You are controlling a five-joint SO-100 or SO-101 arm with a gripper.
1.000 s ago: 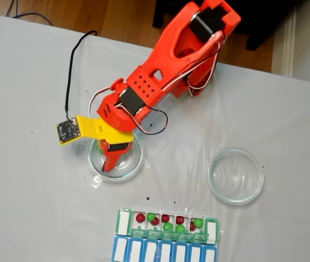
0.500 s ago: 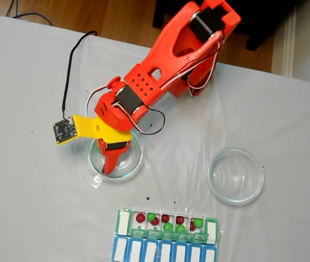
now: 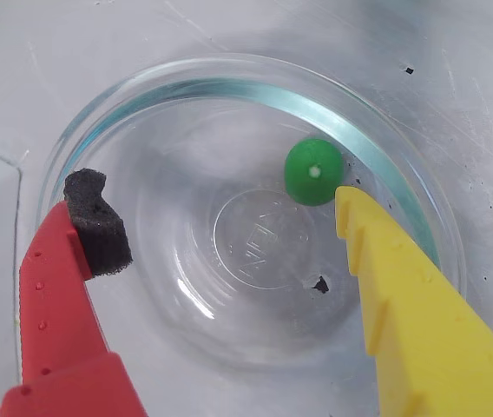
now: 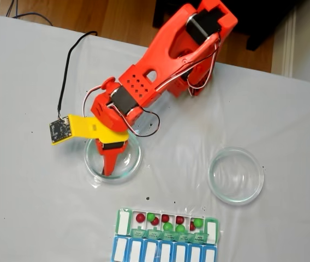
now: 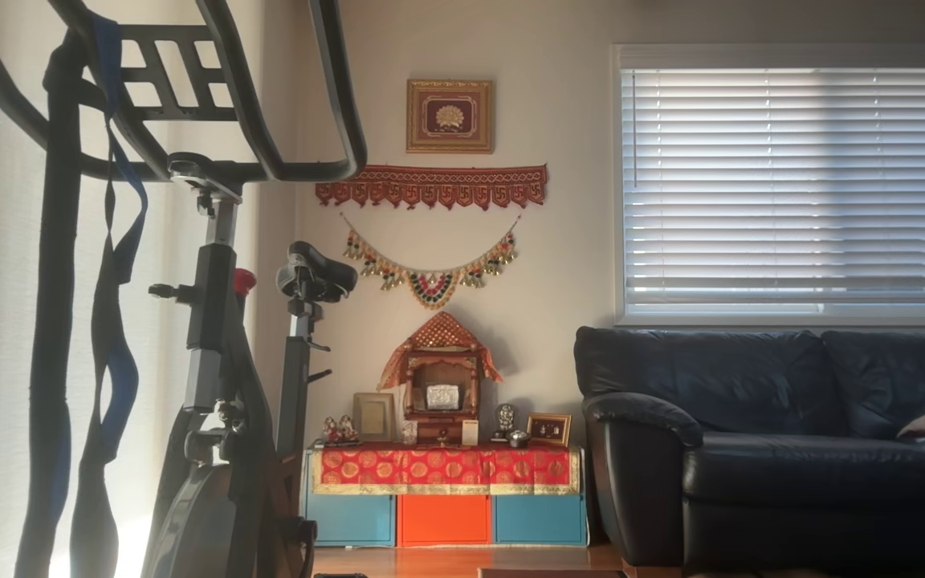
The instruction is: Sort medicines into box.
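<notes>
End effector [image 3: 220,208] is held spread open inside the round clear dish [image 3: 403,174], so the glossy green pill [image 3: 313,171] can be grasped.

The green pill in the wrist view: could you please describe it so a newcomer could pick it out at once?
Find the round clear dish under the orange arm, left of the other dish in the fixed view. The green pill lies inside it, near the rim, just off the yellow fingertip of the open gripper. It is the only pill there.
</notes>
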